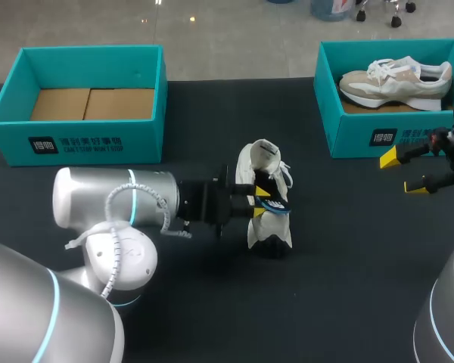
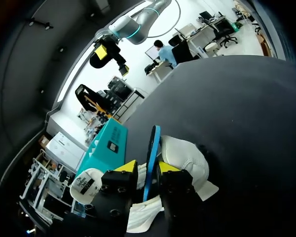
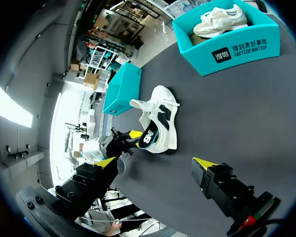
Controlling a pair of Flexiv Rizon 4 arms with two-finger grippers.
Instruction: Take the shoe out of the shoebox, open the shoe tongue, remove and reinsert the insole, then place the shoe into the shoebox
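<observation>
With a blue insole edge-on but not yet pinched between its yellow tips, the left tool is still partly open with its fingers on either side of the insole. The insole stands at the mouth of the white shoe, partly above it. The shoe sits out in the open near the middle of the dark surface, with its tongue pulled up and away from the opening.

Off to the right, the right tool hangs spread wide with nothing in it, well apart from the white shoe and just beside the teal shoebox that holds a beige shoe. A second teal shoebox at the far left shows only its cardboard floor.

As I judge it, taking the shoe out and opening the tongue are done, and the insole step is in hand. Whether the insole is going out or back in cannot be told. Seating it fully, if that is not done, and boxing the shoe remain.
</observation>
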